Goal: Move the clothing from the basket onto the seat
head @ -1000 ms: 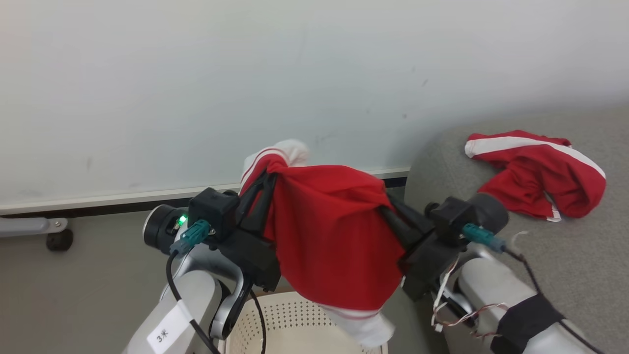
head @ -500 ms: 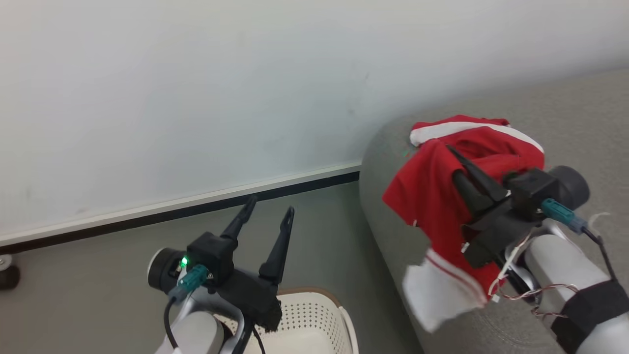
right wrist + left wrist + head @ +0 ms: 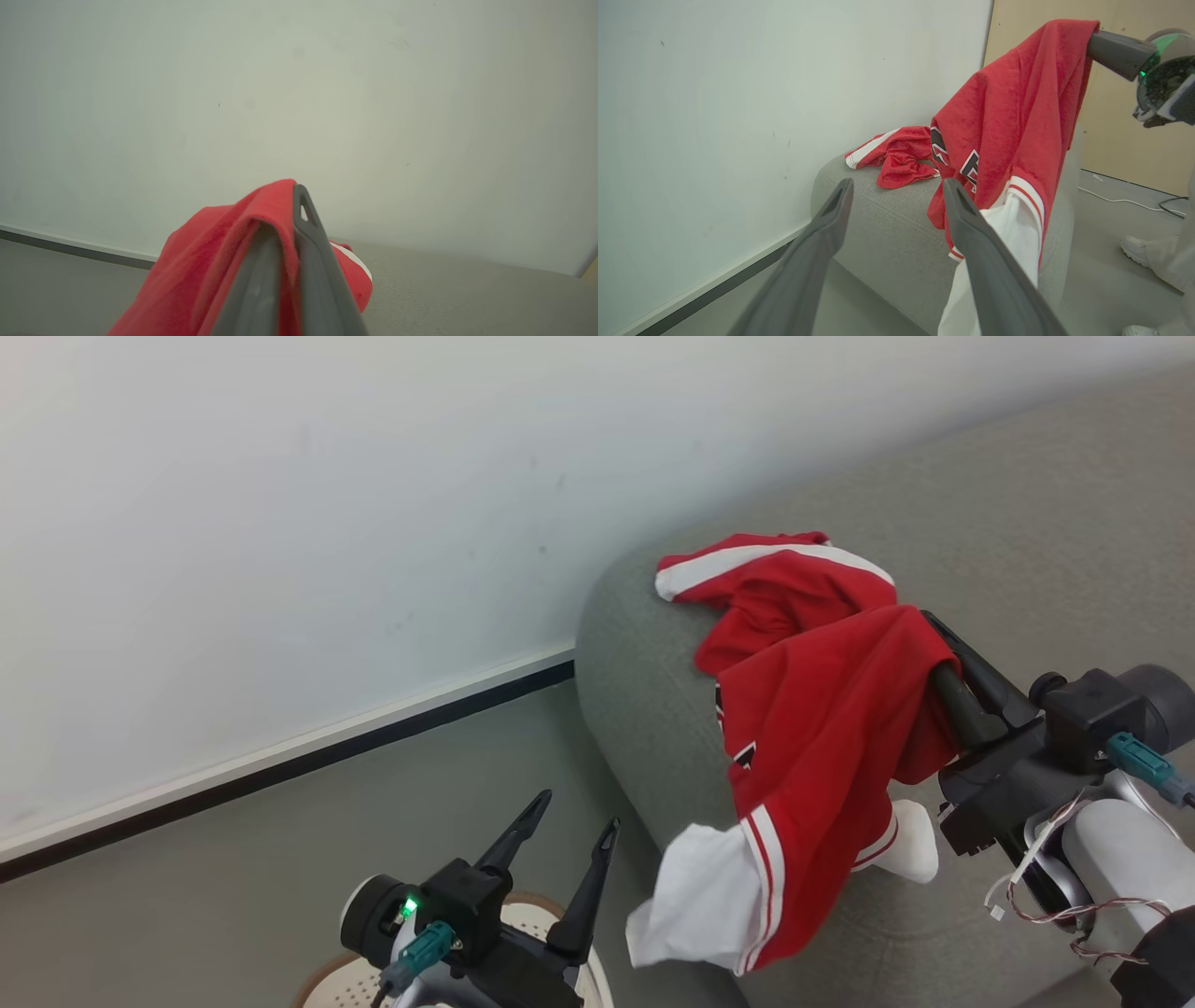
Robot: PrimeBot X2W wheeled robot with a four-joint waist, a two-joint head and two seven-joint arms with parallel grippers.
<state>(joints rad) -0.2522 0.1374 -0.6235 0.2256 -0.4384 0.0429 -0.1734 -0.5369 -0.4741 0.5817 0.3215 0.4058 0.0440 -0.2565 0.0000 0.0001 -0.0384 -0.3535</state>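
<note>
Now the right hand (image 3: 936,633) is clamped on the red jersey (image 3: 822,728), which hangs from it over the seat (image 3: 635,709) edge, beside the other red garment (image 3: 775,574) lying there. The left hand (image 3: 576,810) is spread empty above the basket (image 3: 317,982).

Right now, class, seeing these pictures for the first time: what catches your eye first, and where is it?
A red jersey with white sleeves hangs from the shut right pincer at the rounded end of the grey seat. A second red garment lies crumpled on the seat nearer the wall; the left pincer stands open, lower left.
</note>
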